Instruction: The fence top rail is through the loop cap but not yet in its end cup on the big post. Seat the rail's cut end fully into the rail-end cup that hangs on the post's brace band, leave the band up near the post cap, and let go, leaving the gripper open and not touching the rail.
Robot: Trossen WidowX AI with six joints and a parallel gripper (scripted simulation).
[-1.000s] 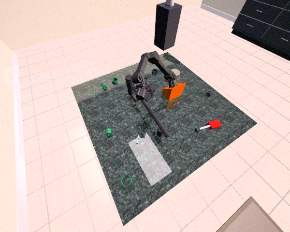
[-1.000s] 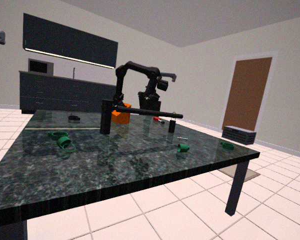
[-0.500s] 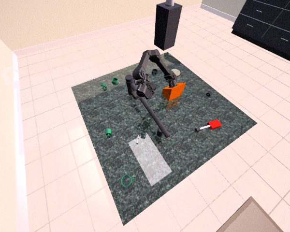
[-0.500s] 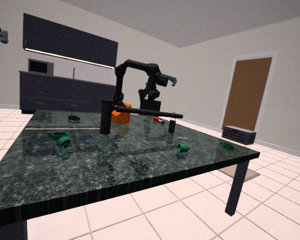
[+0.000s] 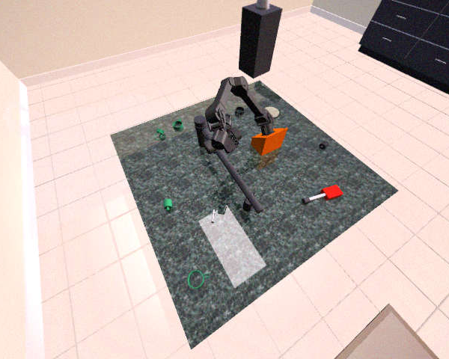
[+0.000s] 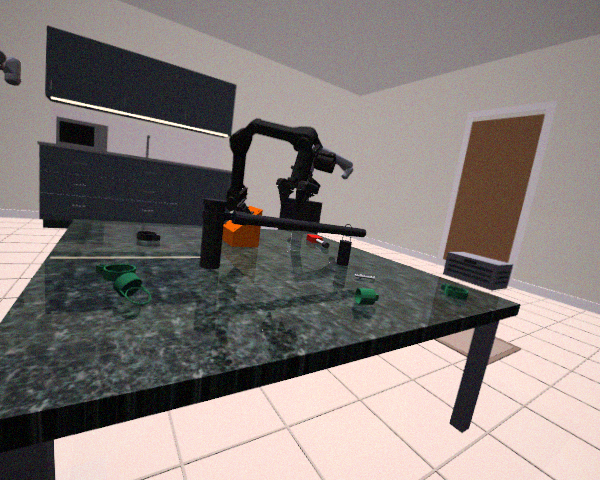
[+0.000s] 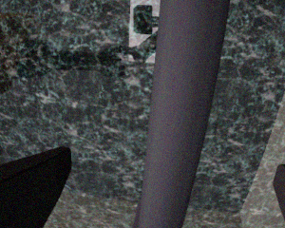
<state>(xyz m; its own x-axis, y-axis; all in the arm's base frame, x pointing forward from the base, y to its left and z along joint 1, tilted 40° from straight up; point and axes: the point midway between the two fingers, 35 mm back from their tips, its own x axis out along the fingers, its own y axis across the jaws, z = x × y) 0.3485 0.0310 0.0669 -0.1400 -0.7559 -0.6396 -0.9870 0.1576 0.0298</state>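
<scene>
The black rail (image 5: 236, 176) (image 6: 295, 223) (image 7: 180, 114) slopes gently down from the big post (image 5: 200, 133) (image 6: 211, 240) to the loop cap on the small post (image 5: 247, 205) (image 6: 343, 253). It passes through the loop (image 6: 348, 226) and sticks out beyond it. In the exterior view its cut end meets the dark cup (image 6: 228, 217) beside the post, near the post's top. Dark parts blend there, so I cannot tell how deep the end sits. My gripper (image 5: 224, 144) (image 6: 299, 196) (image 7: 174, 167) is open and empty above the rail, with visible space below it. It hides the cup joint in the top view.
An orange block (image 5: 269, 141) (image 6: 242, 236) stands behind the rail near the arm's base. Green fittings (image 5: 168, 203) (image 6: 366, 296) lie on the near side. A red-ended tool (image 5: 332, 191) (image 6: 314, 238) lies beyond. A pale strip (image 5: 234, 250) and a small bolt (image 5: 212, 216) lie near the small post.
</scene>
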